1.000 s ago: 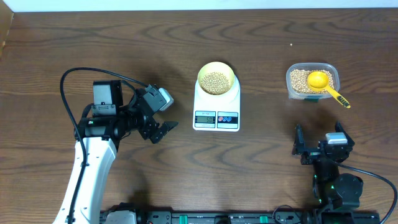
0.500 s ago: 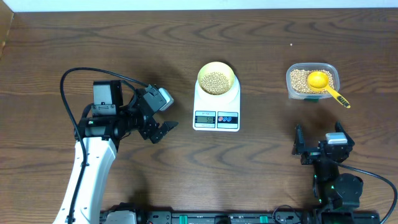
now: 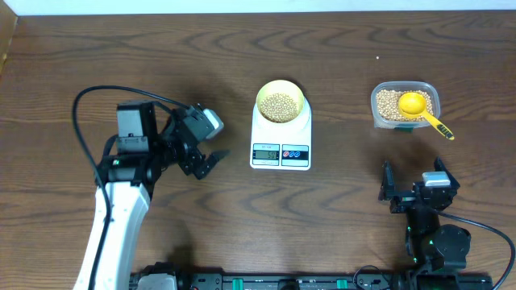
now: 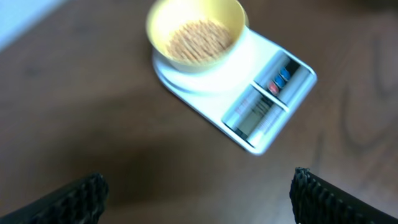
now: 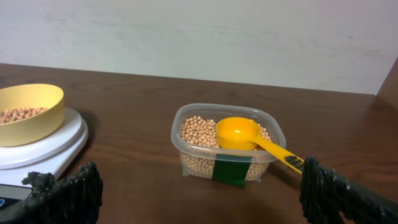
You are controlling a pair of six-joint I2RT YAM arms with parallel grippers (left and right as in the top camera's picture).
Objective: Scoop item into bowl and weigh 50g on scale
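Nearest, the right gripper (image 5: 205,208) is held level well above the table with its jaws spread wide and nothing between them. Straight ahead of it stands the clear tub (image 5: 227,169) of beans (image 5: 198,132). The yellow scoop (image 5: 239,134) lies on top of them, cup over the beans, its handle running back toward the gripper and off to its right, past the tub's rim. To the left of the tub sits the white scale (image 5: 43,148) with the pale yellow bowl (image 5: 28,118) on its plate, a layer of beans already in it. The left gripper (image 3: 207,163), likewise wide open and empty, faces the scale from the other side, a little apart from it. The display is too small to read, so I cannot tell whether more beans are needed. If they are, the right arm is nearer the scoop, and the handle end is what it meets first.
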